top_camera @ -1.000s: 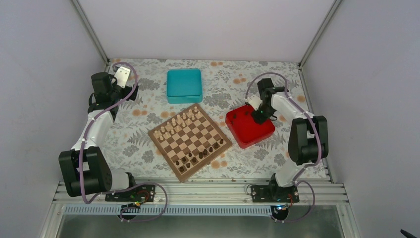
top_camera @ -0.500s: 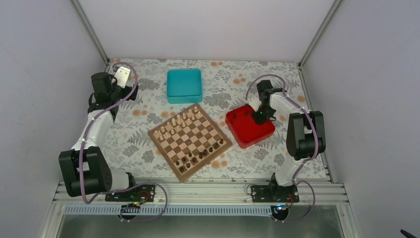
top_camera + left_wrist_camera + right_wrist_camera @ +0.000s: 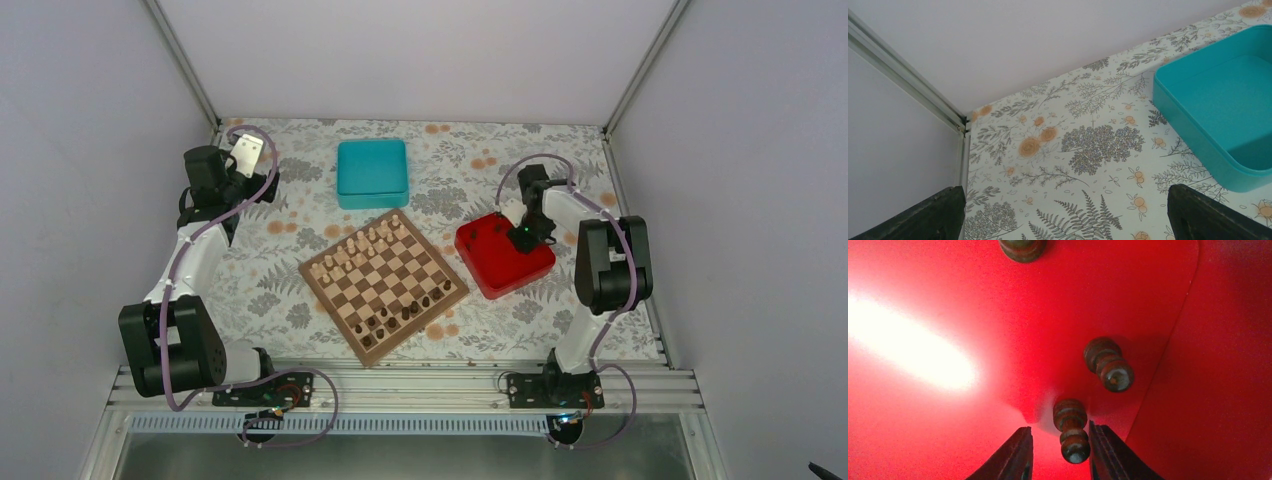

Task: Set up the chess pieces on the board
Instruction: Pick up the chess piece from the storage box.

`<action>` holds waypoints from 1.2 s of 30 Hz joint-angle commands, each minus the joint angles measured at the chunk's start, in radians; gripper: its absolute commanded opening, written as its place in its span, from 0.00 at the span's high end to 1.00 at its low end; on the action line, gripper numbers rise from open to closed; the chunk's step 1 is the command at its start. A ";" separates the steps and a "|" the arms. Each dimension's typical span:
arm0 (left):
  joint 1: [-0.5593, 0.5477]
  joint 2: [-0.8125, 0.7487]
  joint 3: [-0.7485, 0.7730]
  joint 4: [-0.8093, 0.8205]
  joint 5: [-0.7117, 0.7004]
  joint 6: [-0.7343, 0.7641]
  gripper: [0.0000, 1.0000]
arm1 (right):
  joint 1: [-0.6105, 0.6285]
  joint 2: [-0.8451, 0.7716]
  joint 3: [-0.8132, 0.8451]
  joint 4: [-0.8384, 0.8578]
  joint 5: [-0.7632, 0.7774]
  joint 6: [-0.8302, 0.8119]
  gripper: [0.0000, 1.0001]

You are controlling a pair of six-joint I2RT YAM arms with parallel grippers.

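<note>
Red tray floor by its wall, right gripper apart around a dark chess piece; left gripper apart.

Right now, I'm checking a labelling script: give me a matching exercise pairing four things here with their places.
Things: 1 teal box; 2 red tray; 3 board; 4 left end effector.
Places: A table centre; B beneath the right end effector; C by the far-left corner; D far side, behind the board.
Pairs: 1-D; 2-B; 3-A; 4-C.
</note>
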State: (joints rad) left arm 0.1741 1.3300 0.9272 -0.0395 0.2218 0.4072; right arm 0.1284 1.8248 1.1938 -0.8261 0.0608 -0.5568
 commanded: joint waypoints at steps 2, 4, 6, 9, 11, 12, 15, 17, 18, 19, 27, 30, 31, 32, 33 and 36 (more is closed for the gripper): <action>0.005 0.001 0.010 0.012 0.016 -0.002 0.00 | -0.013 0.019 0.018 0.026 -0.025 -0.011 0.73; 0.005 0.000 0.010 0.012 0.017 -0.002 0.00 | -0.014 0.022 0.022 0.026 -0.033 -0.012 0.76; 0.005 0.000 0.009 0.012 0.018 -0.002 0.00 | -0.014 0.025 0.024 0.026 -0.035 -0.011 0.80; 0.005 -0.001 0.008 0.012 0.017 -0.002 0.00 | -0.014 0.019 0.023 0.024 -0.031 -0.011 0.86; 0.004 -0.002 0.008 0.012 0.018 -0.002 0.00 | -0.014 0.006 0.029 0.009 -0.038 -0.011 0.89; 0.004 -0.002 0.008 0.012 0.019 -0.003 0.00 | -0.015 -0.004 0.035 -0.001 -0.044 -0.012 0.90; 0.005 -0.005 0.007 0.013 0.020 -0.005 0.00 | -0.013 -0.036 0.056 -0.032 -0.055 -0.019 0.96; 0.005 -0.006 0.008 0.012 0.021 -0.004 0.00 | -0.009 -0.052 0.075 -0.058 -0.053 -0.019 0.96; 0.005 -0.007 0.009 0.012 0.021 -0.003 0.00 | -0.005 -0.059 0.083 -0.071 -0.053 -0.018 0.96; 0.005 -0.009 0.008 0.012 0.021 -0.004 0.00 | -0.001 -0.067 0.096 -0.084 -0.052 -0.017 0.96; 0.005 -0.021 0.012 0.007 0.026 -0.007 0.00 | 0.169 -0.118 0.231 -0.235 -0.057 0.018 0.96; 0.005 -0.027 0.013 0.006 0.025 -0.007 0.00 | 0.293 -0.109 0.305 -0.277 -0.072 0.049 0.96; 0.005 -0.027 0.012 0.006 0.025 -0.007 0.00 | 0.339 -0.101 0.325 -0.284 -0.077 0.059 0.96; 0.005 -0.029 0.012 0.006 0.024 -0.007 0.00 | 0.383 -0.094 0.347 -0.289 -0.087 0.069 0.96; 0.005 -0.029 0.012 0.006 0.022 -0.007 0.00 | 0.426 -0.083 0.369 -0.296 -0.098 0.077 0.96; 0.005 -0.028 0.011 0.006 0.020 -0.007 0.00 | 0.552 -0.035 0.403 -0.296 -0.119 0.102 0.96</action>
State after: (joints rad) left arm 0.1741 1.3235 0.9272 -0.0399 0.2222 0.4072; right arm 0.5564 1.7412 1.5471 -1.0737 -0.0078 -0.5095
